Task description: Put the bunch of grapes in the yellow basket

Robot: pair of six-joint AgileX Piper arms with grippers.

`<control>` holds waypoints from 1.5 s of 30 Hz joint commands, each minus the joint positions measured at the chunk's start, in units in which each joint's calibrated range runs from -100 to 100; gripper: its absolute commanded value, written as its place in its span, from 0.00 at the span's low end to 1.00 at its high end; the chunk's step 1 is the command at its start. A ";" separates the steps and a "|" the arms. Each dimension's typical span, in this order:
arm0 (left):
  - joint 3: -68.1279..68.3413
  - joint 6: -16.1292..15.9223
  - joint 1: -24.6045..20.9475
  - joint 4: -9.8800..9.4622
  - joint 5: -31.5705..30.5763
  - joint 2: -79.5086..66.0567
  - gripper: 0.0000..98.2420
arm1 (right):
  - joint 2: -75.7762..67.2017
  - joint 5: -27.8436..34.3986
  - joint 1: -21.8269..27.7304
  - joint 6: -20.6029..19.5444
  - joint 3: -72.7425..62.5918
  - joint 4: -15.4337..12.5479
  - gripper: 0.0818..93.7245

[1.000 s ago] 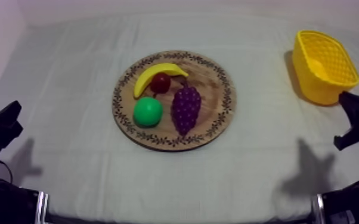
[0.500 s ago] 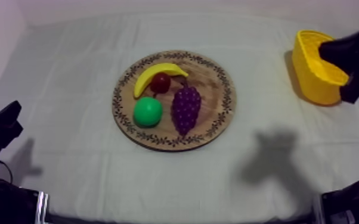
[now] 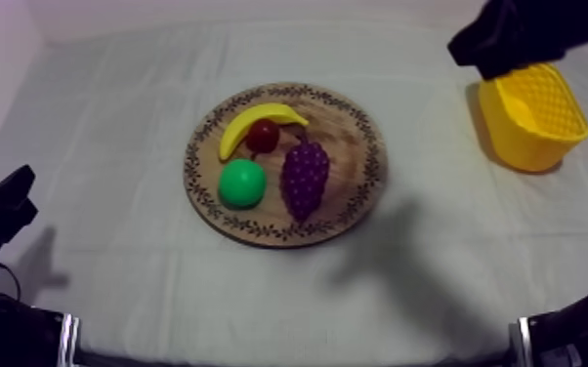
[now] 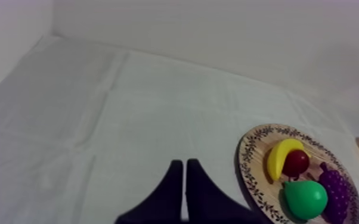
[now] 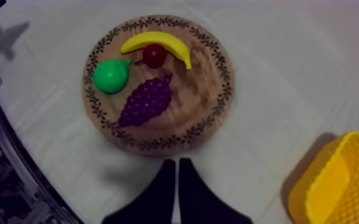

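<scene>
On the board (image 3: 355, 146): grapes (image 3: 305, 179), well apart from both arms.

Flat on the board's right part in the top view, grapes with stem end toward the small red fruit (image 3: 263, 136), just beside the pear (image 3: 241, 183), the banana (image 3: 259, 121) curved along the far rim. At the far right of the cloth (image 3: 112, 117), basket (image 3: 515, 137) upright, well apart from the board. In from the upper right, right arm (image 3: 537, 24) dark over the basket's far left rim. High above the cloth, between board and basket, right gripper (image 5: 177, 179) with fingers pressed together in a narrow wedge, nothing between them. Low at the near left of the cloth, left gripper (image 4: 185, 176) with fingers likewise together, holding nothing, the board well off to one side.
</scene>
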 commanded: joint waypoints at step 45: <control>-0.01 0.00 -0.01 0.00 0.00 0.00 0.00 | 45.44 12.18 -3.02 -25.60 -31.64 -1.33 0.01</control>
